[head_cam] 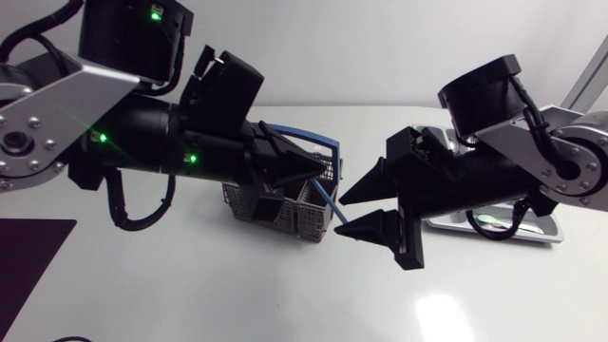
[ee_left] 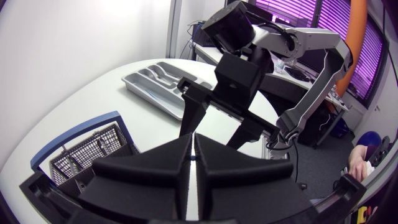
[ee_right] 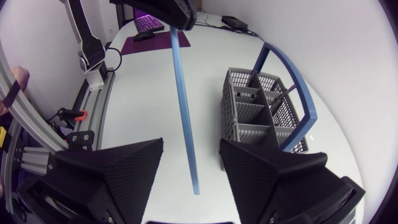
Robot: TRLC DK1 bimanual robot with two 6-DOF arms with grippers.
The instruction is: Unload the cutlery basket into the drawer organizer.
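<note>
Here, the left claw (head_cam: 318, 171) is pressed together on the upper end of a thin, straight, pale blue stick (ee_right: 183, 93), over the grey mesh basket (head_cam: 261, 204). The basket has a blue handle and stands on the white table (head_cam: 190, 285). The stick slants down past the basket's edge. Its lower end hangs between the spread fingers of the right claw (ee_right: 191, 144), touching neither. The grey organizer (ee_left: 134, 81) lies further along, partly under the right arm.
</note>
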